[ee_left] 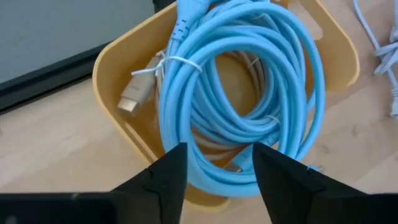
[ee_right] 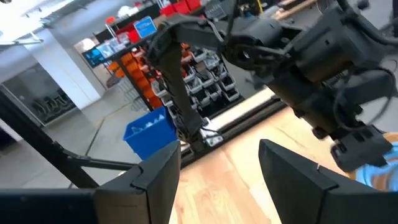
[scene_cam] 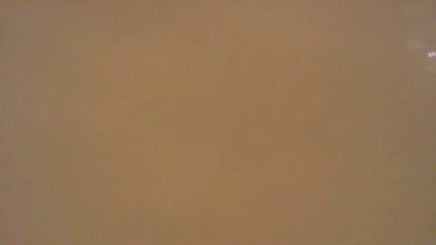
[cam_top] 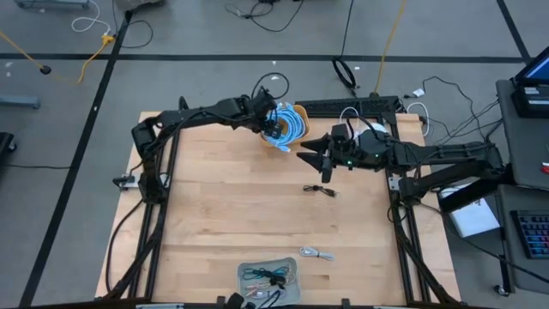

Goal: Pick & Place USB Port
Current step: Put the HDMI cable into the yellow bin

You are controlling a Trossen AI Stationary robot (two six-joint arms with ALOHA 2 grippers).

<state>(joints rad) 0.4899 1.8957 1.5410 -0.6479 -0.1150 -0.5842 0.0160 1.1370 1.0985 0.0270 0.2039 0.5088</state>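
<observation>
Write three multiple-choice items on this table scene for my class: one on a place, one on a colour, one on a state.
1. Where is the yellow bin?
A. near the table's far edge
B. at the near edge
C. on the floor

2. What colour is the coiled cable in the bin?
A. red
B. light blue
C. black

3. How does the right tool stand?
A. shut on a cable
B. open and empty
C. out of view

Answers: 1 A, the high view shows it by the far edge under the left tool. 2 B, the left wrist view shows light blue loops. 3 B, its fingers stand apart with nothing between.
</observation>
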